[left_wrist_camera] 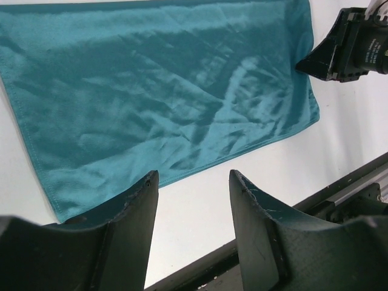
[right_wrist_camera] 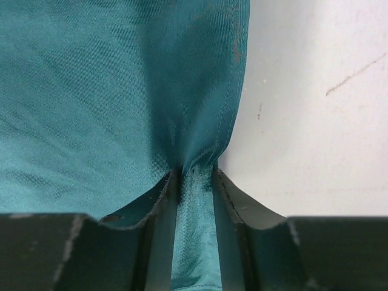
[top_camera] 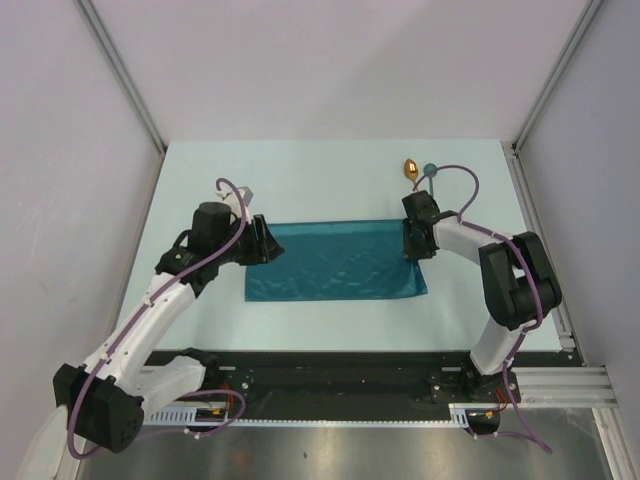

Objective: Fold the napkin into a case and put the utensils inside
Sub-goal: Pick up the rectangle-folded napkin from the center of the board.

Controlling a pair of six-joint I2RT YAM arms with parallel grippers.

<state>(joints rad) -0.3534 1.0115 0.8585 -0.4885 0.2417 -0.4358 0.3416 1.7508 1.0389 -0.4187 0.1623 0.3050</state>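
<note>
right jaws: pinching the edge of the shiny teal cloth napkin (right_wrist_camera: 91,91)
left jaws: apart (a wide gap), over the white desk (left_wrist_camera: 194,212)

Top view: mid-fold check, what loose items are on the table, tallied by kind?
teal napkin: 1
spoons: 2 (gold spoon, teal spoon)
Total: 3
</note>
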